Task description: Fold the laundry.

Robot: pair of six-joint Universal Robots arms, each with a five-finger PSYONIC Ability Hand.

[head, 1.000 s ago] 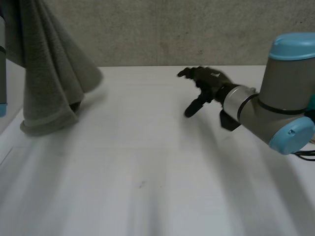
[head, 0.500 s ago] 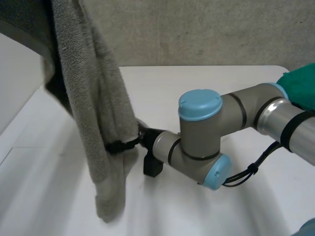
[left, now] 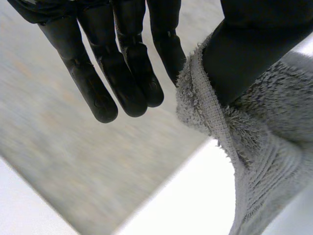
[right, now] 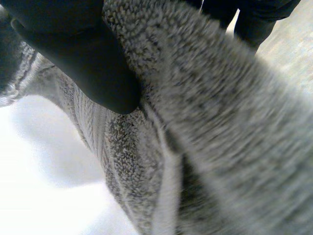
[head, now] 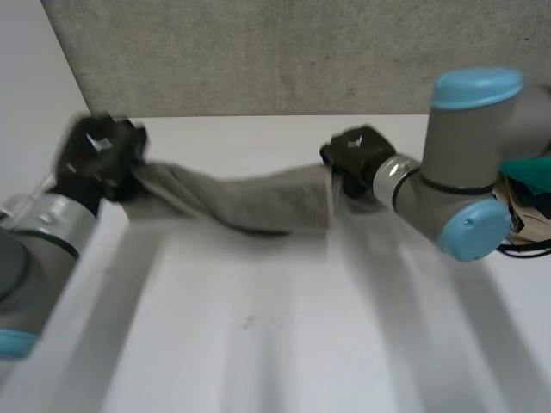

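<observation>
A grey towel hangs stretched in the air above the white table, bunched into a sagging band between my two hands. My left hand holds its left end. In the left wrist view the thumb pinches the towel's hemmed edge against the fingers. My right hand holds the right end. In the right wrist view its thumb presses down on the towel, which drapes thickly across the palm.
A concrete wall rises behind the table's far edge. A green cloth lies at the right, past my right arm. My left forearm reaches in over the table's left side.
The towel hung from my raised left hand alone. My right hand reached in, shut on it, and both hands have drawn apart, pulling it out into a horizontal band.
</observation>
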